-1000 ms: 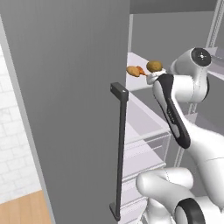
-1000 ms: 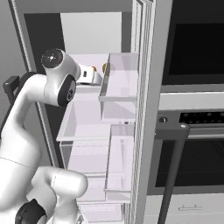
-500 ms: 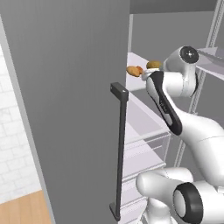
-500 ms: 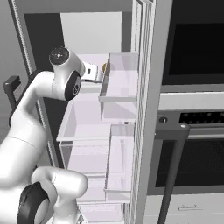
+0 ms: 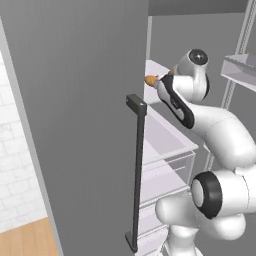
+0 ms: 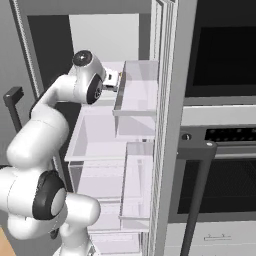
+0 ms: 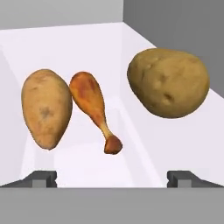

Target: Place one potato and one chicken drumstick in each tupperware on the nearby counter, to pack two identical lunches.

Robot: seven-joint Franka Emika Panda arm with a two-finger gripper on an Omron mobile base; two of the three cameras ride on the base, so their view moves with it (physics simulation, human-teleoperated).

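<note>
Open fridge, white upper shelf (image 7: 87, 48) | hand (image 7: 112, 177) wide open, empty | drumstick (image 7: 92, 106) between two potatoes (image 7: 46, 107) | step: first pick | next: advance, close on one item.

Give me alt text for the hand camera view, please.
Two tan oval potatoes, one left and a rounder one right, flank an orange-brown chicken drumstick on a pale white fridge shelf. The open gripper faces them, dark fingertips at the bottom.
</note>
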